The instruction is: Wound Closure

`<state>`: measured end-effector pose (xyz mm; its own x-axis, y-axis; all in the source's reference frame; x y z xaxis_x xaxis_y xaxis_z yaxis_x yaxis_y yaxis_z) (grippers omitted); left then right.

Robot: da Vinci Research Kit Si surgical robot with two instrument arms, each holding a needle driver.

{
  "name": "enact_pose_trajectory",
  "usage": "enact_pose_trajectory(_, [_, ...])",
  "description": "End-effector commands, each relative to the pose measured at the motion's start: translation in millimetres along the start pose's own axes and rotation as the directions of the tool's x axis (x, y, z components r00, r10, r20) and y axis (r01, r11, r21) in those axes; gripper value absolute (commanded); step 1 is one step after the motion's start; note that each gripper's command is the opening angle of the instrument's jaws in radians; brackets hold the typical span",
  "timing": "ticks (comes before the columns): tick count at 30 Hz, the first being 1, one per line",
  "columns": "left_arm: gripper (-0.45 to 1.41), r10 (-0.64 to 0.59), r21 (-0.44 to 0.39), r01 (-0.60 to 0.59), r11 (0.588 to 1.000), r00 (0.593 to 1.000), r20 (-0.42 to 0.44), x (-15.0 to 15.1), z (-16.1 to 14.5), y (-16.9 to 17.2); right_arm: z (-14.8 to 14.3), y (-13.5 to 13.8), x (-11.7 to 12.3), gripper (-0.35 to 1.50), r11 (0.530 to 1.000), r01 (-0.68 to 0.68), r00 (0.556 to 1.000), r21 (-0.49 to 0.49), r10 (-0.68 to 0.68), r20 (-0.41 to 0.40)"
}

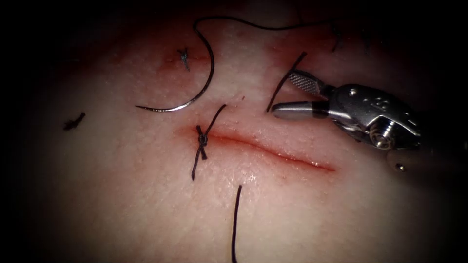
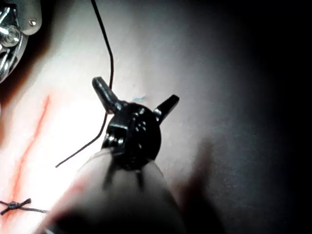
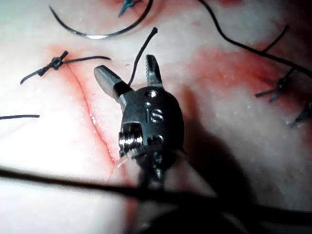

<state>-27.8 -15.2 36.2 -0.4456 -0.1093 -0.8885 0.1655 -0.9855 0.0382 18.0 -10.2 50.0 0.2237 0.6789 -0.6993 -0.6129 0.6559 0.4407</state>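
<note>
Nearest you, a loose strand of thread [image 1: 235,224] lies on the tissue [image 1: 146,214] below the cut [image 1: 273,151]; your left tool [image 2: 135,101], seen in its wrist view, hangs over bare tissue with its jaws spread and holding nothing, this strand running just beside one jaw. Closing there could snag the strand by accident. At the cut's left end sits one tied knot [image 1: 201,142] with short tails; the rest of the cut to the right is open, so any tug on those tails could loosen the only stitch. Your right tool [image 1: 292,93] hovers above the cut on the right with jaws parted, empty, a cut end of thread [image 1: 285,82] lying between them; closing now would pinch or cut that end. Farthest away, the needle [image 1: 197,80] lies free on the tissue above the cut, not in it, held by neither tool. Its trailing thread loops off behind, and dragging it could shift the needle.
</note>
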Motion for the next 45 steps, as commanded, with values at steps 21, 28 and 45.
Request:
enact_pose_trajectory(21, [-0.45, -0.081, 0.197, 0.023, 0.980, 0.954, 0.289, -6.4, -0.1, -6.6, -1.4, -0.3, -1.7, 1.36, 0.998, 0.043, 0.998, -0.037, -0.041, 0.045])
enact_pose_trajectory(28, [-0.45, -0.075, 0.231, 0.010, 0.973, 0.959, 0.274, -9.3, -2.0, -8.9, -2.2, -3.0, -2.1, 1.11, 0.983, 0.048, 0.990, 0.176, -0.071, 0.124])
enact_pose_trajectory(45, [-0.45, -0.247, 0.276, 0.288, 0.917, 0.953, -0.173, -11.8, -5.3, -12.5, 3.2, -14.5, -0.4, 1.35, 0.914, 0.059, 0.998, 0.402, -0.049, -0.036])
